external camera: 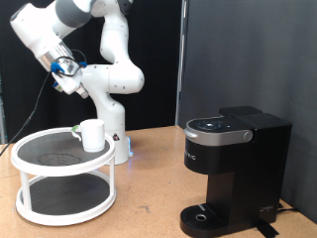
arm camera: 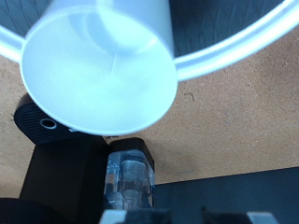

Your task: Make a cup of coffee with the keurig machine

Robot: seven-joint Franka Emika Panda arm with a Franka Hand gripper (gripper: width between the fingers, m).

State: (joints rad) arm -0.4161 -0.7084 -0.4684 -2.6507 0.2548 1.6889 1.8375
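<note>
the keurig machine (external camera: 233, 169) stands upright on the table (external camera: 149, 183) at the exterior view's right, front facing that view's left. the cup (external camera: 92, 134) sits upright on a white rack (external camera: 61, 203) (top tier). the claw (external camera: 65, 69) hangs above; whether it's open, i cannot tell.

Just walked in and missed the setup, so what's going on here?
A Franka arm is working on coffee. Its tool hangs raised above a white two-tier rack, holding nothing that shows. The cup sits on the rack's top tier. The keurig machine stands apart at the exterior view's right, lid closed, no cup under it.
</note>
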